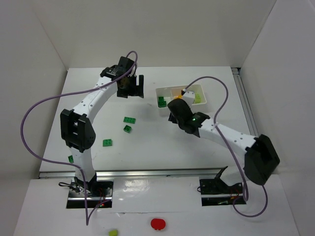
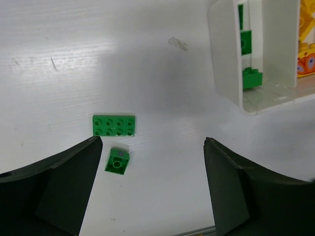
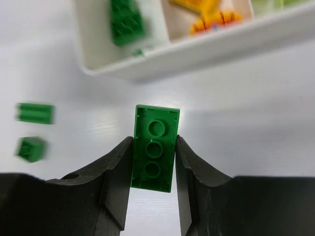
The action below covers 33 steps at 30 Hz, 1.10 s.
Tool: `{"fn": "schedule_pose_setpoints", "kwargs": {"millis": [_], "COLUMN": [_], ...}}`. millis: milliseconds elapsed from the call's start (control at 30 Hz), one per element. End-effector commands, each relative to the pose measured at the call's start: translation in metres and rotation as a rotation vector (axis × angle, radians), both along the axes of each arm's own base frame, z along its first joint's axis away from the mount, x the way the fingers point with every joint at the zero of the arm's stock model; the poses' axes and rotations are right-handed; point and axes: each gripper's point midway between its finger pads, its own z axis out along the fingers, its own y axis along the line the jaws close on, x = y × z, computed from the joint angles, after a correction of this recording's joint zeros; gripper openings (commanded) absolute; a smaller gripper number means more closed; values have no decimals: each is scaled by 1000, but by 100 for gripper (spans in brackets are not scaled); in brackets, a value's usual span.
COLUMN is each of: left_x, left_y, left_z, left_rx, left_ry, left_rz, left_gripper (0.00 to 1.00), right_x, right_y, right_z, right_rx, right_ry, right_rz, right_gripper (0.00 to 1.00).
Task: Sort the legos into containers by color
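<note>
Now the right gripper (image 3: 153,147) has its fingers clamped on a dark green brick (image 3: 154,132), just on the near side of the white tray (image 3: 211,44). Left of the tray, the left gripper (image 2: 151,143) hangs with fingers wide apart above two loose green bricks (image 2: 114,125).

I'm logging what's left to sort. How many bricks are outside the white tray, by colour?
Dark green plastic bricks: 5, four on the table, one in the right gripper
Pale yellow-green brick, off the table at the near edge: 1
Total: 6
</note>
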Motion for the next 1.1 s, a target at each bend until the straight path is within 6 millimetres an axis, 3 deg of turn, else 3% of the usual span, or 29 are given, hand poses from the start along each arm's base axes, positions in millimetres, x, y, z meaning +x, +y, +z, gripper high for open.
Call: {"fn": "schedule_pose_setpoints", "kwargs": {"millis": [0, 33, 67, 133, 167, 200, 233, 267, 300, 333, 367, 400, 433, 500, 533, 567, 667, 833, 900, 933, 1067], "left_x": [-13, -15, -19, -34, -37, -38, -42, -45, -48, -51, -52, -57, -57, -57, -57, -60, -63, -75, -74, -79, -95], "left_y": [9, 10, 10, 15, 20, 23, 31, 32, 42, 43, 47, 49, 48, 49, 50, 51, 54, 56, 54, 49, 34], "left_z": [-2, -7, -8, -28, -36, -42, -55, -64, -74, -83, -86, -91, -95, -102, -105, -106, -119, -134, -133, -134, -143], "left_rx": [5, 6, 3, 21, 41, 54, 68, 78, 85, 88, 92, 99, 99, 104, 116, 121, 145, 144, 124, 123, 166], "left_ry": [27, 42, 49, 114, 129, 136, 162, 184, 216, 240, 251, 268, 277, 288, 293, 303, 336, 388, 374, 372, 384], "left_rz": [40, 47, 55, 69, 92, 98, 128, 128, 159, 171, 180, 180, 189, 189, 193, 193, 197, 249, 254, 221, 133], "left_gripper": [93, 93, 95, 96, 96, 98, 98, 98, 98, 98, 98, 98, 98, 98, 98, 98, 98, 95, 94, 94, 94], "right_x": [18, 34, 42, 72, 81, 92, 107, 115, 125, 136, 141, 145, 150, 158, 159, 159, 158, 148, 141, 137, 121], "right_y": [4, 3, 8, 16, 23, 28, 35, 40, 39, 42, 45, 47, 52, 52, 52, 52, 51, 40, 35, 33, 24], "right_z": [56, 74, 75, 77, 75, 58, 72, 71, 56, 63, 61, 47, 51, 40, 46, 40, 55, 87, 82, 89, 84], "right_rx": [-21, -14, -13, -38, -35, -49, -20, -19, -34, -26, -26, -50, -42, -52, -52, -58, -40, -30, -40, -34, -26], "right_ry": [-147, -178, -172, -184, -177, -139, -176, -178, -153, -174, -173, -145, -150, -131, -131, -120, -154, -216, -198, -210, -186], "right_rz": [89, 70, 88, 112, 152, 168, 165, 188, 177, 184, 185, 192, 199, 192, 192, 192, 190, 172, 174, 173, 162], "right_gripper": [18, 18, 18, 18, 18, 18, 18, 18, 19, 19, 19, 22, 23, 30, 48, 59, 79, 82, 82, 82, 82]}}
